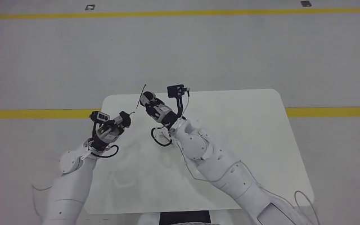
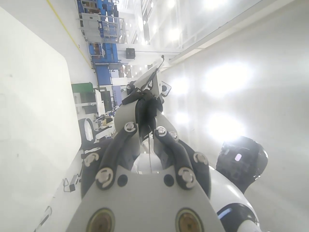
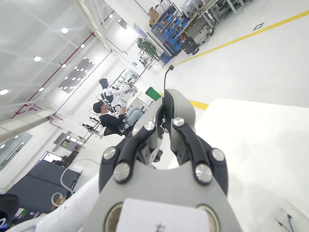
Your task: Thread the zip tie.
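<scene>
My right gripper [image 3: 165, 102] is shut on a black zip tie [image 3: 165, 83]. The strap rises from between the fingers and ends in a small square head [image 3: 171, 68]. From above, this gripper [image 1: 145, 100] hangs over the table's far left part, and the tie [image 1: 142, 93] sticks out past the far edge. My left gripper [image 2: 146, 96] is shut on a thin black strap [image 2: 150, 146] running between its fingers. It [image 1: 128, 117] sits close beside the right one, fingertips facing it. The right gripper's white finger [image 2: 147, 78] and the tie's head [image 2: 163, 56] stand just beyond.
The white table [image 1: 242, 140] has rounded corners and wide bare room to the right. Both grippers are held above its far left corner. A few small dark pieces [image 3: 288, 218] lie on the tabletop [image 3: 253, 134]. A yellow floor line [image 1: 315, 112] runs behind the table.
</scene>
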`<state>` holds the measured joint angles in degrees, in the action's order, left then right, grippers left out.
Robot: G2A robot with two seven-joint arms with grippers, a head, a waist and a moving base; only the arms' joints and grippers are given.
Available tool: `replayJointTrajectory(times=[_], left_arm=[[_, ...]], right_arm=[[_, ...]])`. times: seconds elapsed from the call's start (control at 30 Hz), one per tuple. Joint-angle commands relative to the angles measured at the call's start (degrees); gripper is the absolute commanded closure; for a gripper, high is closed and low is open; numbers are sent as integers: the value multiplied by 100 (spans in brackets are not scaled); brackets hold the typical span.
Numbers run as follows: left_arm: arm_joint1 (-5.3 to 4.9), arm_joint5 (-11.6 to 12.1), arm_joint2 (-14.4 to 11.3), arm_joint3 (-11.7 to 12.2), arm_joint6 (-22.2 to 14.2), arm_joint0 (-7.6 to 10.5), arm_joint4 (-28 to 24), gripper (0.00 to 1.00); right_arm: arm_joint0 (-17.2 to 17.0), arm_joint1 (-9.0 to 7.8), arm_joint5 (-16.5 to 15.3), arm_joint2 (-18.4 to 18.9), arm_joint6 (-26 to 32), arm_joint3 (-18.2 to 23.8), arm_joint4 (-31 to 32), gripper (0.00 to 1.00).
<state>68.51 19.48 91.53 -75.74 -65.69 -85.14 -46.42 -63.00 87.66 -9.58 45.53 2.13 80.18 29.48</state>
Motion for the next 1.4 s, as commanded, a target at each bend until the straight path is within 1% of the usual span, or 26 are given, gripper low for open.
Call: replayJointTrajectory(times=[0.0, 0.23, 0.3, 0.37, 0.47, 0.63, 0.77, 0.8, 1.37], left_arm=[[0, 0, 0, 0, 0, 0, 0, 100], [0, 0, 0, 0, 0, 0, 0, 100], [0, 0, -27, -90, 213, -17, 114, 100], [0, 0, 4, -178, 317, -40, 262, 100], [26, 0, 82, -313, 470, -77, 458, 100], [127, 0, 204, -452, 623, -165, 708, 100], [227, 0, 316, -460, 662, -189, 760, 100], [234, 0, 323, -458, 659, -190, 768, 100], [234, 0, 323, -458, 659, -190, 768, 100]], right_arm=[[-33, 1, 45, -1, 25, 56, 75, 100], [-101, 20, 105, -10, 92, 174, 224, 100], [-121, 29, 125, -6, 48, 196, 265, 100], [-138, 38, 160, -9, 6, 210, 309, 100], [-163, 58, 237, -19, -74, 225, 378, 100], [-198, 100, 377, -36, -168, 212, 384, 100], [-213, 131, 420, -35, -293, 169, 404, 100], [-212, 134, 422, -34, -302, 164, 406, 100], [-212, 134, 422, -34, -302, 164, 406, 100]])
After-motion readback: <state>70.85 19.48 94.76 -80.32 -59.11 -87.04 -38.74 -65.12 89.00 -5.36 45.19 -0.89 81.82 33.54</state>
